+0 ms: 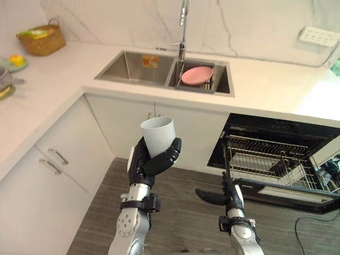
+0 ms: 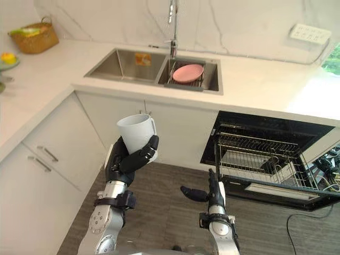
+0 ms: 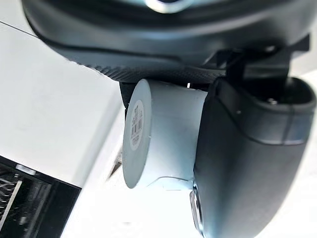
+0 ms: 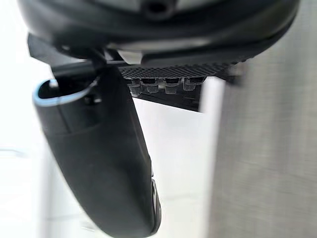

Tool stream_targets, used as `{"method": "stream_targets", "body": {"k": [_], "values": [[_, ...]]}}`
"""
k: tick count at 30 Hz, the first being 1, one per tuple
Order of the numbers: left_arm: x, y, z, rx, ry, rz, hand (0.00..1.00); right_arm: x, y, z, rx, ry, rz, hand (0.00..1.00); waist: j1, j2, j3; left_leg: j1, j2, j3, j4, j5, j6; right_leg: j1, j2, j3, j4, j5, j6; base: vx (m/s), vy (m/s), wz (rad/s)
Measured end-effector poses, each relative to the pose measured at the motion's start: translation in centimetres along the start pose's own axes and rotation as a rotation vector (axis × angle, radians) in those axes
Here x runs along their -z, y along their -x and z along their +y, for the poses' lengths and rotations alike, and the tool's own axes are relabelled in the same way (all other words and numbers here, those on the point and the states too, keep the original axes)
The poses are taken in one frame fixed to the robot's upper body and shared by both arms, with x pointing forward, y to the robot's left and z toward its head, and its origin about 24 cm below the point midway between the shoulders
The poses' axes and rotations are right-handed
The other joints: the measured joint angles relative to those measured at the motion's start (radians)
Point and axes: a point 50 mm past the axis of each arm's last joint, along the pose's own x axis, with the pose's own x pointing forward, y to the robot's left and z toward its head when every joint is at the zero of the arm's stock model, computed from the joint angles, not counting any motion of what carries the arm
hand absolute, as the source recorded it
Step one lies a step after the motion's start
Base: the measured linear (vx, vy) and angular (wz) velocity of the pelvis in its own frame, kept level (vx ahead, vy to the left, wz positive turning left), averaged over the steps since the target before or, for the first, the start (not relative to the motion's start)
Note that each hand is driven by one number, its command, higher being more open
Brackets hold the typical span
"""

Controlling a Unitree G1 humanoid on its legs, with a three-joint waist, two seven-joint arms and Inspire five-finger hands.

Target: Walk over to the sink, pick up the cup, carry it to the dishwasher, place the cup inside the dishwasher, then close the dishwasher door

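Cabinets [image 1: 114, 121] behind cup [image 1: 158, 136] in left hand [image 1: 150, 162]

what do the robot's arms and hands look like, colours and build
Both arms are silver-grey metal, the left arm and the right arm alike, each with a black band clamped at the wrist. The left robot hand and the right robot hand are dark, with slim fingers, a thumb and a white panel along the side.

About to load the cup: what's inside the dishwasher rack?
The rack is pulled out and looks mostly bare. A dark item lies near its middle; I cannot tell what it is. The dishwasher cavity behind is too dark to see into.
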Motion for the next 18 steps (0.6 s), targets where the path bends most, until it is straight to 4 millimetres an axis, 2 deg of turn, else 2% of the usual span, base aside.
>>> {"method": "stream_targets", "body": {"k": [1,3,4,5,6,7,8,10,12,13,14,15,16,17,18], "values": [[-0.1,0.0,0.0,0.001,0.002,-0.006,0.00,-0.3,-0.2,0.1,-0.003,-0.001,-0.011,1.00,0.013,-0.002,0.001,-0.030,-0.026,-0.027,-0.092,-0.011,0.016,0.023,-0.003,0.028,-0.013,-0.011,-0.001,0.30,0.184,-0.62],[0.0,0.0,0.1,-0.003,-0.001,-0.005,0.00,-0.4,-0.4,0.2,-0.008,-0.008,-0.012,1.00,0.018,-0.007,0.003,-0.054,-0.103,-0.131,-0.281,-0.006,0.010,0.045,-0.023,0.065,-0.014,-0.031,0.019,0.25,0.191,-0.55],[0.0,0.0,0.3,-0.008,-0.005,-0.004,0.00,-0.5,-0.6,0.2,-0.008,-0.008,-0.014,1.00,0.018,-0.006,0.003,-0.061,-0.154,-0.206,-0.401,0.020,0.002,0.054,-0.039,0.089,-0.009,-0.045,0.039,0.20,0.207,-0.43],[-0.1,0.0,0.4,-0.011,-0.007,-0.005,0.00,-0.6,-0.7,0.1,-0.008,-0.004,-0.015,1.00,0.018,-0.005,0.002,-0.061,-0.172,-0.233,-0.454,0.046,0.003,0.057,-0.045,0.102,-0.004,-0.053,0.051,0.31,0.324,-0.66],[-0.1,0.1,0.5,-0.017,-0.012,-0.003,0.00,-0.4,-0.6,0.2,-0.012,0.003,-0.009,1.00,0.024,-0.007,0.002,-0.033,-0.193,-0.239,-0.493,0.153,0.008,0.062,-0.059,0.139,0.017,-0.071,0.085,0.33,0.347,-0.70],[-0.1,0.1,0.8,-0.023,-0.024,-0.002,0.00,-0.3,-0.6,0.4,-0.020,0.001,-0.003,1.00,0.024,-0.012,-0.005,-0.010,-0.209,-0.218,-0.496,0.194,0.078,0.069,-0.076,0.171,0.030,-0.092,0.110,0.28,0.294,-0.68],[-0.1,0.1,0.9,-0.025,-0.029,-0.002,0.00,-0.2,-0.5,0.7,-0.026,-0.001,-0.001,1.00,0.022,-0.023,-0.011,-0.012,-0.217,-0.206,-0.487,0.180,0.082,0.068,-0.088,0.179,0.032,-0.097,0.118,0.30,0.284,-0.58],[-0.1,0.1,0.9,-0.017,-0.043,0.004,0.00,-0.7,-0.4,1.5,-0.051,-0.016,-0.018,1.00,0.018,-0.056,-0.018,-0.010,-0.236,-0.144,-0.461,0.131,0.116,0.048,-0.125,0.229,0.062,-0.118,0.150,0.30,0.281,-0.61],[0.0,0.2,0.9,-0.010,-0.049,0.011,0.00,-1.1,-0.5,1.9,-0.059,-0.026,-0.034,1.00,0.013,-0.059,-0.018,0.015,-0.242,-0.104,-0.468,0.109,0.132,0.008,-0.140,0.256,0.150,-0.130,0.170,0.20,0.230,-0.63],[0.1,0.3,0.8,0.005,-0.063,0.016,0.00,-1.3,-0.5,2.3,-0.070,-0.033,-0.043,1.00,0.005,-0.065,-0.014,0.063,-0.248,-0.060,-0.492,0.098,0.147,-0.047,-0.160,0.257,0.290,-0.139,0.203,0.13,0.165,-0.65],[0.1,0.3,0.9,0.010,-0.079,0.017,0.00,-1.5,-0.6,2.5,-0.078,-0.034,-0.046,1.00,0.004,-0.069,-0.012,0.087,-0.251,-0.043,-0.507,0.095,0.152,-0.069,-0.173,0.249,0.346,-0.139,0.217,0.15,0.180,-0.71],[0.1,0.4,1.0,0.016,-0.094,0.021,0.00,-1.7,-0.6,2.9,-0.094,-0.034,-0.053,1.00,0.001,-0.075,-0.010,0.125,-0.253,-0.016,-0.530,0.091,0.161,-0.096,-0.193,0.213,0.421,-0.136,0.224,0.14,0.150,-0.75],[0.1,0.4,1.1,0.015,-0.103,0.024,0.00,-2.0,-0.7,3.4,-0.110,-0.033,-0.066,1.00,-0.001,-0.076,-0.012,0.168,-0.249,0.020,-0.556,0.086,0.174,-0.125,-0.225,0.140,0.484,-0.144,0.214,0.15,0.145,-0.87],[0.1,0.4,1.1,0.016,-0.119,0.020,0.00,-2.5,-0.8,3.7,-0.123,-0.029,-0.085,1.00,-0.008,-0.073,-0.014,0.193,-0.242,0.047,-0.585,0.085,0.175,-0.158,-0.250,0.068,0.500,-0.157,0.192,0.13,0.093,-0.89],[0.0,0.4,1.1,0.013,-0.120,0.014,0.00,-3.1,-0.9,3.9,-0.133,-0.028,-0.109,1.00,-0.009,-0.076,-0.016,0.206,-0.230,0.069,-0.600,0.085,0.174,-0.180,-0.257,0.017,0.487,-0.164,0.179,0.10,0.035,-0.67]]}}
